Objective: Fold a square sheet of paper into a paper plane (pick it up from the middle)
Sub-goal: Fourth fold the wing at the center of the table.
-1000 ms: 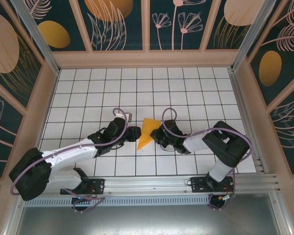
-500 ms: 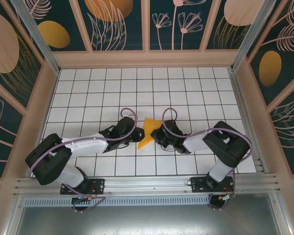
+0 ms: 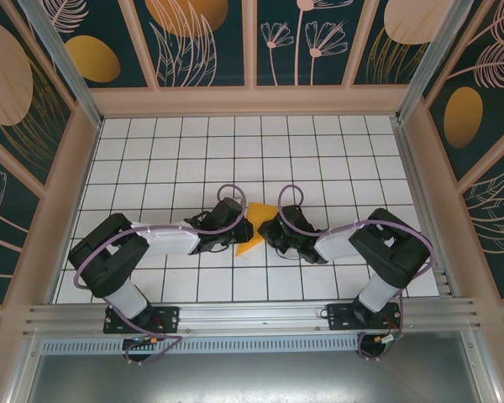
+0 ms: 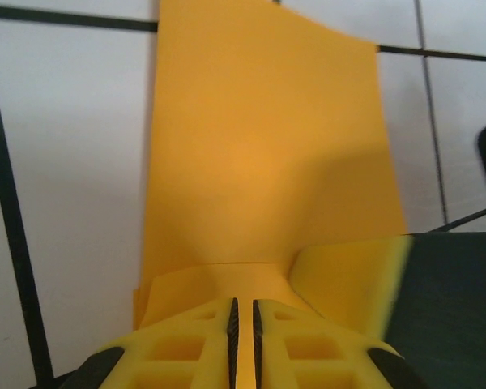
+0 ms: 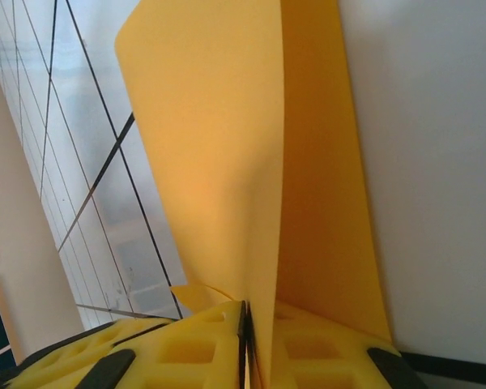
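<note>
One piece of orange-yellow paper (image 3: 258,212), already folded into a pointed wedge, sits near the middle of the white gridded table (image 3: 193,151), with its wide end toward the far wall and its tip toward the arms. From above, the two arms reach in from either side, and their ends nearly meet over the paper. The left gripper (image 4: 243,312) has its yellow fingers almost together, leaving just a thin slit between the dark pads. The near edge of the paper runs into that slit, and a small flap curls up on the right. The right gripper (image 5: 245,320) is pinched tight on the paper too. The sheet comes straight out of the line between its fingers and spreads away in two bowed layers.
</note>
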{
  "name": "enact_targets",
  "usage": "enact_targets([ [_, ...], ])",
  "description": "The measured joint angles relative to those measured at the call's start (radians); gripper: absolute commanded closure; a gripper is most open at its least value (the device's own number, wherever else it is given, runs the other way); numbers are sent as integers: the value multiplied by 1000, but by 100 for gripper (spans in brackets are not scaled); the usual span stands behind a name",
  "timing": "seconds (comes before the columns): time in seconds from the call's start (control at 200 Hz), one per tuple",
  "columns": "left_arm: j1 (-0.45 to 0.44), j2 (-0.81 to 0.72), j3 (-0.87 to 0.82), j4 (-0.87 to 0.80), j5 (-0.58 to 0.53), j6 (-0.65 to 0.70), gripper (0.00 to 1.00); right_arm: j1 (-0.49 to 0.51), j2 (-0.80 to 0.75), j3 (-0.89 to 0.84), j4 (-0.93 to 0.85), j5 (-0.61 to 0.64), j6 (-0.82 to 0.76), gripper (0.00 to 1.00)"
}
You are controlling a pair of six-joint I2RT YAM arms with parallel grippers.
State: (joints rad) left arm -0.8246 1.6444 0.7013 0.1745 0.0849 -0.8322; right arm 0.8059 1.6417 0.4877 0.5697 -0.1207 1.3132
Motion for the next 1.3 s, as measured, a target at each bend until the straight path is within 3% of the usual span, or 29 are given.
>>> enact_targets([
  [0.305,0,31,0,-21,-13,-8,86,-28,-52,22,-59,-26,-93,78],
  [0.59,0,30,0,-16,-11,0,82,-99,-60,56,-126,-160,-242,82],
  [0.841,0,7,-2,-14,-7,23,73,-118,-43,78,-152,-225,-294,92],
  [1.111,-5,-142,-35,-13,-10,68,56,-118,-34,93,-161,-241,-294,93],
  [1.301,-97,-165,-42,-36,-76,106,54,-118,-34,106,-167,-245,-294,93],
])
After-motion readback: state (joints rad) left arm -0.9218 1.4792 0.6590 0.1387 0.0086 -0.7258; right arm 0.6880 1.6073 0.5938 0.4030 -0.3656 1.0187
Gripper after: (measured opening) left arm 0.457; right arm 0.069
